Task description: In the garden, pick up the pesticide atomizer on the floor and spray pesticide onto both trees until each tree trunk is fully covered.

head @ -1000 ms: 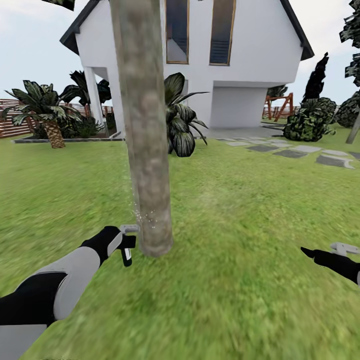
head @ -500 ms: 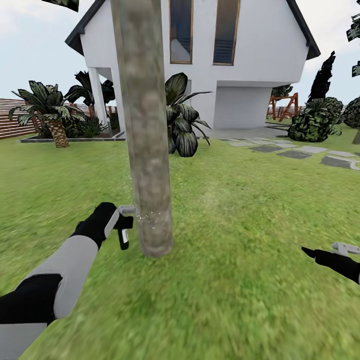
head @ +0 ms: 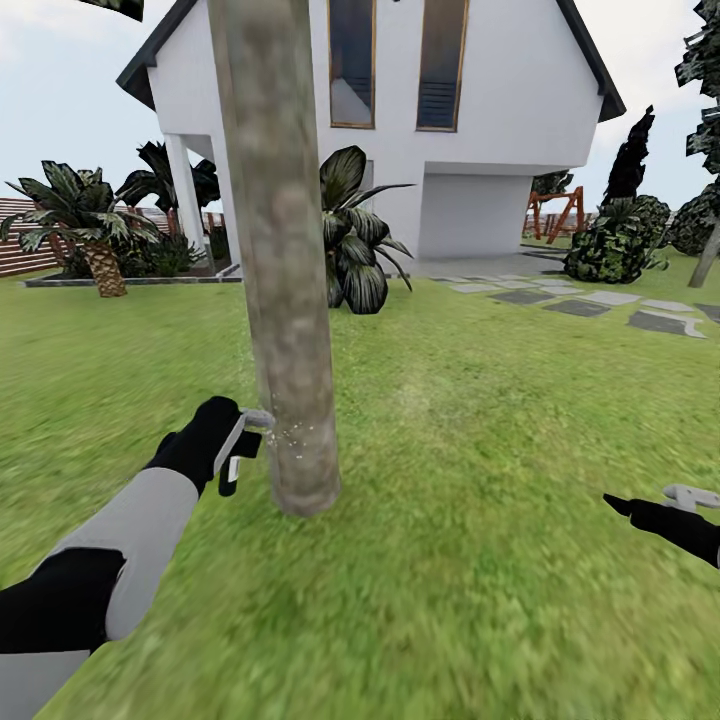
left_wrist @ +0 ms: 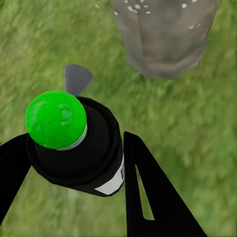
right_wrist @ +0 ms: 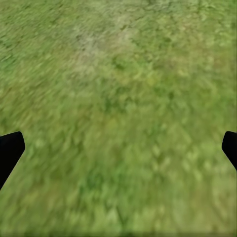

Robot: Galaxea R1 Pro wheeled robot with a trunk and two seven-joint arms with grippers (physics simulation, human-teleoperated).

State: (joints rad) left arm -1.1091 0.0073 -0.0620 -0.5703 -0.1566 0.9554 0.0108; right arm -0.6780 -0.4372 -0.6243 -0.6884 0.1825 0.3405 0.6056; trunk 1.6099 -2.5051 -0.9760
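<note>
Head view: a thick tree trunk (head: 283, 250) of mottled grey-brown bark stands upright in the left-centre of the frame, running from the top edge down to its base on the lawn (head: 480, 420) well below mid-height. Small white specks dot the bark low on the trunk, near the left arm's tool.

The left gripper (head: 232, 452), at lower left of the frame, is clamped on the pesticide atomizer (head: 238, 450), a black-bodied bottle with a grey nozzle head. The nozzle points at the trunk and sits just beside its left edge; whether it touches the bark cannot be told. In the left wrist view the atomizer (left_wrist: 79, 143) shows a bright green round cap on a black body with a white label patch, with a black gripper finger (left_wrist: 148, 192) against each side. The trunk's base (left_wrist: 165, 34) lies at the upper right of that frame, speckled white, with grass around it.

The right gripper (head: 640, 512) hangs at the lower right edge of the head view, over grass and well apart from the trunk. In the right wrist view its two black fingertips (right_wrist: 10, 150) sit at opposite edges of the frame, spread wide, with nothing between them but lawn.

Background, upper half of the head view: a white house (head: 500, 130) with tall windows, a short palm (head: 85, 225) at far left, a broad-leafed dark plant (head: 355, 240) just right of the trunk, grey stepping stones (head: 590, 305) and a round shrub (head: 610, 250) at right.
</note>
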